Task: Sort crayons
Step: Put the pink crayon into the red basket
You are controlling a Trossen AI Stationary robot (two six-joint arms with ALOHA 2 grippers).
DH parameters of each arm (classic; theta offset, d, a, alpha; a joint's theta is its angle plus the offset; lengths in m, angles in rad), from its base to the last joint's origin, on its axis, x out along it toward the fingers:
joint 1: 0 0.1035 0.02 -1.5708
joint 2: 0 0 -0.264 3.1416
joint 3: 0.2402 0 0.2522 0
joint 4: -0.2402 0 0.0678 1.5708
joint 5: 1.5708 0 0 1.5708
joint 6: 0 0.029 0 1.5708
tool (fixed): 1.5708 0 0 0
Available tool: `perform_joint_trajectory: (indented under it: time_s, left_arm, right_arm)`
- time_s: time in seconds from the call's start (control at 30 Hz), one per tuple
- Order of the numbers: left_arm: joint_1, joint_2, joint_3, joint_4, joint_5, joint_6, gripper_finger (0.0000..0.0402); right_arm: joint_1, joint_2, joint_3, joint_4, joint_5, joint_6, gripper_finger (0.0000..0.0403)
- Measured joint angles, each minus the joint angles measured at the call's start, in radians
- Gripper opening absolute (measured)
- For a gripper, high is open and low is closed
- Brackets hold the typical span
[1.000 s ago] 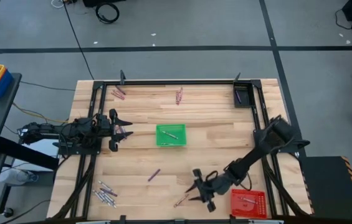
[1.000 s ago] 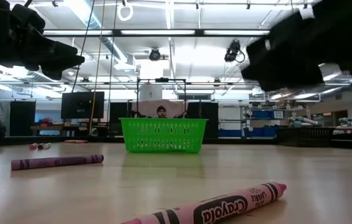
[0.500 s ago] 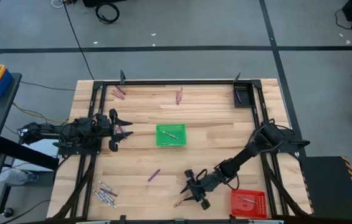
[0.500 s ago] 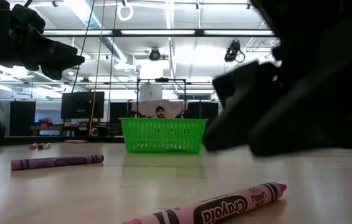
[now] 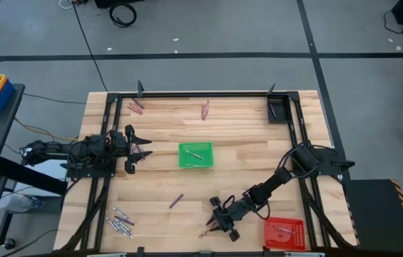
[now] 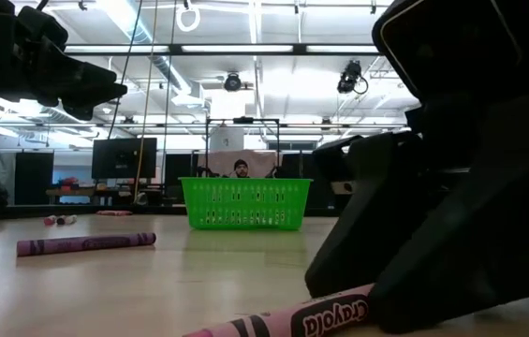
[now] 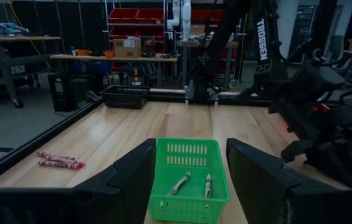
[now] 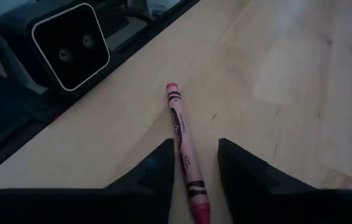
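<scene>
A reddish-pink crayon (image 8: 185, 142) lies flat on the wooden surface (image 5: 244, 164) near its front edge, and the right pincer (image 8: 195, 163) is down over it with its two dark fingers (image 8: 244, 171) apart, one on either side of the stick, not closed on it. Beyond that pincer lies a purple crayon (image 5: 176, 200), and further off the green tray (image 5: 195, 155) holds two pale crayons (image 7: 180, 183). The left pincer (image 5: 140, 149) hovers just beside that tray, fingers spread wide and empty. A red tray (image 5: 284, 233) sits just to the right of the right pincer.

A robotics lab: parts-bin shelves (image 7: 139, 15), workbenches (image 7: 114, 59), ceiling strip lights (image 6: 236, 49).
</scene>
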Motion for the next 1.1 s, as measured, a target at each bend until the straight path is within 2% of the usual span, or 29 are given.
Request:
perform_joint_trajectory:
  time_s: [0.33,0.5,0.63,0.77,0.87,1.0,1.1]
  left_arm:
    - [0.0,0.0,0.0,0.0,0.0,0.0,0.0208]
    - [0.0,0.0,0.0,0.0,0.0,0.0,0.0208]
    - [0.0,0.0,0.0,0.0,0.0,0.0,0.0208]
    - [0.0,0.0,0.0,0.0,0.0,0.0,0.0208]
    - [0.0,0.0,0.0,0.0,0.0,0.0,0.0208]
    - [0.0,0.0,0.0,0.0,0.0,0.0,0.0208]
    - [0.0,0.0,0.0,0.0,0.0,0.0,0.0208]
  right_arm:
    - [0.0,-0.089,-0.002,-0.163,-0.001,0.02,0.0029]
    - [0.02,-0.215,-0.012,-0.319,0.032,0.032,0.0027]
    - [0.072,-0.407,-0.006,-0.521,0.116,0.117,0.0038]
    - [0.149,-0.595,-0.008,-0.832,0.125,0.344,0.0037]
    - [0.225,-0.709,-0.006,-1.038,0.077,0.641,0.0035]
    - [0.358,-0.793,-0.007,-1.238,0.039,1.056,0.0035]
    - [0.463,-0.794,-0.006,-1.319,0.027,1.257,0.0035]
